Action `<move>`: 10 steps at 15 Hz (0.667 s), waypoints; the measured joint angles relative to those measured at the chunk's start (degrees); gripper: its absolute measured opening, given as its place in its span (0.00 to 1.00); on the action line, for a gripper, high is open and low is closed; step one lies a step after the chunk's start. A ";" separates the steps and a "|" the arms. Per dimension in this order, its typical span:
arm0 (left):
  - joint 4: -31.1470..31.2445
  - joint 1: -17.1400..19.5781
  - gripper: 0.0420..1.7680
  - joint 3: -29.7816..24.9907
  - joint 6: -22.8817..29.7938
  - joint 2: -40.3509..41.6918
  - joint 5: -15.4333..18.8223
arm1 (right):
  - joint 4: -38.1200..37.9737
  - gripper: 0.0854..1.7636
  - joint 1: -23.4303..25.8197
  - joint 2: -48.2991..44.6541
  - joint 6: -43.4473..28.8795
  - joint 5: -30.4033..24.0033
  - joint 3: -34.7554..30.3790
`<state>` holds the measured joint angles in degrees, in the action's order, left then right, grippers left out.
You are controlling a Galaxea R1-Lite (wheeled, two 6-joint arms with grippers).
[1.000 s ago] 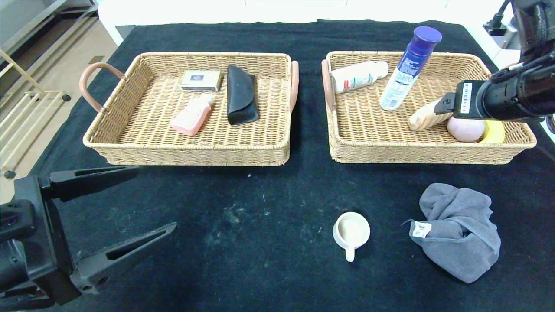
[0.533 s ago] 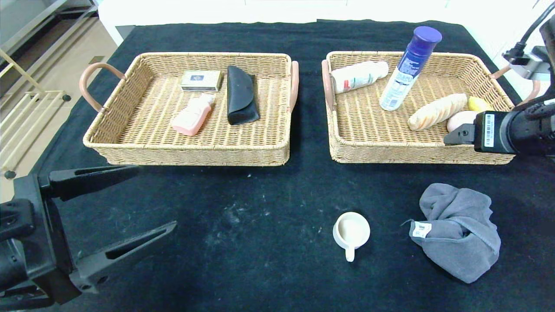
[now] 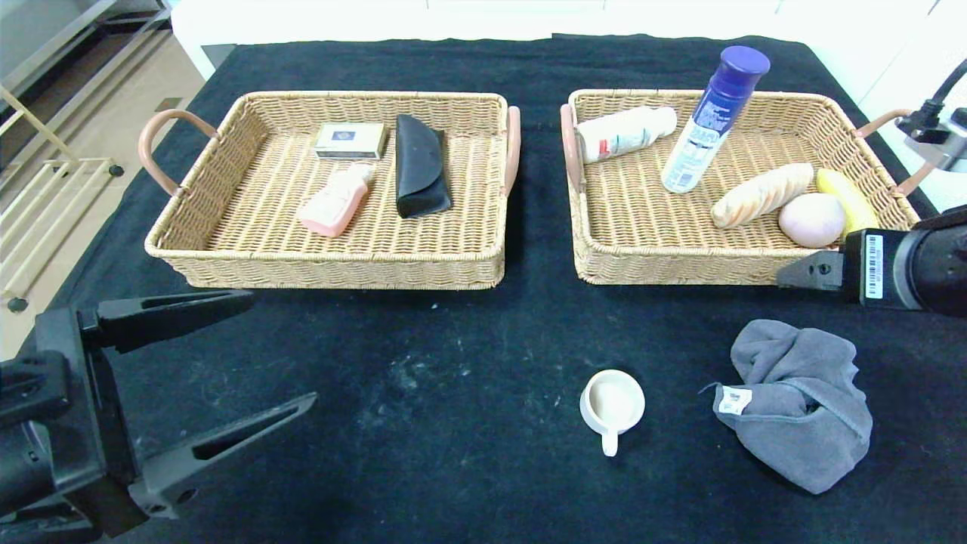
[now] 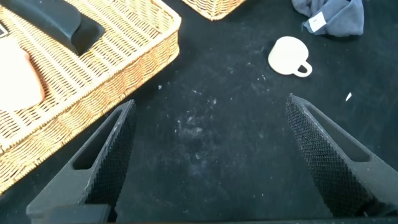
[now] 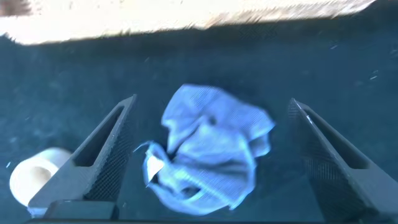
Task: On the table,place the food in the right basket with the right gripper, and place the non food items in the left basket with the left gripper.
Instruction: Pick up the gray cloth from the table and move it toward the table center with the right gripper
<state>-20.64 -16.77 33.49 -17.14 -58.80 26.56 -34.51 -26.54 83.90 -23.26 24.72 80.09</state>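
Grey cloth point(image 5: 208, 149) — crumpled, white tag at one edge; lies on the black table point(image 3: 453, 363) below the right gripper point(image 5: 211, 134), framed between its spread, empty jaws, not touched. White cup point(image 3: 612, 404) — just beside the cloth. Left gripper point(image 4: 208, 143) — jaws wide apart, empty, over bare table near the left basket point(image 3: 227, 249).
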 joint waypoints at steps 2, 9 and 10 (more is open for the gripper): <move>0.02 -0.01 0.97 0.00 0.02 0.00 0.02 | 0.00 0.96 -1.18 -0.18 -0.16 0.05 -0.93; 0.28 -0.23 0.97 0.00 -0.09 -0.11 0.02 | 0.09 0.96 -2.58 -0.55 -1.43 0.11 -3.96; 0.24 -0.41 0.97 0.00 -0.09 -0.07 0.00 | 0.20 0.96 -2.69 -0.52 -1.54 0.09 -4.40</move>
<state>-20.39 -17.19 33.49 -17.23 -58.87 26.56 -34.32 -29.23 83.37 -24.80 24.81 75.69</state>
